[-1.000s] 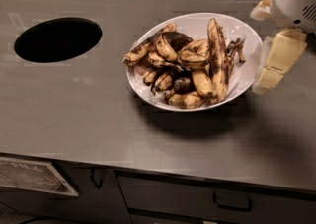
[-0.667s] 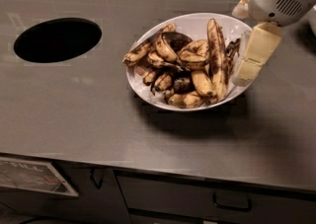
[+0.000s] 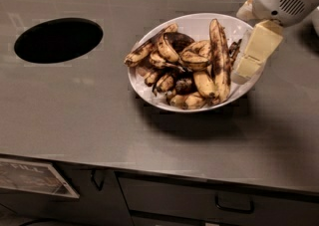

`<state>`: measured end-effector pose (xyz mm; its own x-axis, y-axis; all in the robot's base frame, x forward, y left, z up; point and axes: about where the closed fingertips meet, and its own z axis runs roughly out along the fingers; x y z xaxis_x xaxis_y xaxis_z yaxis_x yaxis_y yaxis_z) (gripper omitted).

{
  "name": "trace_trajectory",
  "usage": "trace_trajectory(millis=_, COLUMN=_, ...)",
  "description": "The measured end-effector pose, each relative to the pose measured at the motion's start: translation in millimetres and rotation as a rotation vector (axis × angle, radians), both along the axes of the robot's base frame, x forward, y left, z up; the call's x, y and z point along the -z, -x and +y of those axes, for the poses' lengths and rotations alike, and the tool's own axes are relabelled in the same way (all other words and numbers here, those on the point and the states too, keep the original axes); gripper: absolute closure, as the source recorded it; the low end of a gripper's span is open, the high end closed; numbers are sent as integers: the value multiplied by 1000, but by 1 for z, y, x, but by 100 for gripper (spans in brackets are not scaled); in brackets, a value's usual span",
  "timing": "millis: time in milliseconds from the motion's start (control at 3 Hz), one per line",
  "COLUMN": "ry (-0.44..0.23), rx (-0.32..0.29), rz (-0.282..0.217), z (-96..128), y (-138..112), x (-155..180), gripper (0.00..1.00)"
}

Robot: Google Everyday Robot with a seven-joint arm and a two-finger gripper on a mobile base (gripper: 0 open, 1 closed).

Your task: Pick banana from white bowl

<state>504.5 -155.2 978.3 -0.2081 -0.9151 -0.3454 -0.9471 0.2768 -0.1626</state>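
Observation:
The white bowl sits on the steel counter, heaped with overripe bananas. The banana, long and nearly straight with a dark streak, lies along the right side of the heap. My gripper hangs from the white wrist at the top right, over the bowl's right rim, just right of the banana. Its jaws stand apart. One cream finger reaches down to the rim, and only the stub of the other shows by the wrist. It holds nothing.
A round black hole is cut into the counter at the left. A dark tiled wall runs along the back. Drawers with handles sit below the counter's front edge.
The gripper has moved left, from beside the bowl's right edge to over its right rim, closer to the long banana. The bowl and bananas have not moved.

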Motion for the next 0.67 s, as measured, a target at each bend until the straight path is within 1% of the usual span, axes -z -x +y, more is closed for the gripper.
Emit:
trace_trajectory(millis=333, ry=-84, rx=60, rz=46, z=1, y=-5, x=3, gripper=0)
trace_trajectory(millis=667, ry=-156, rx=87, rz=81, z=10, y=-10, x=5, gripper=0)
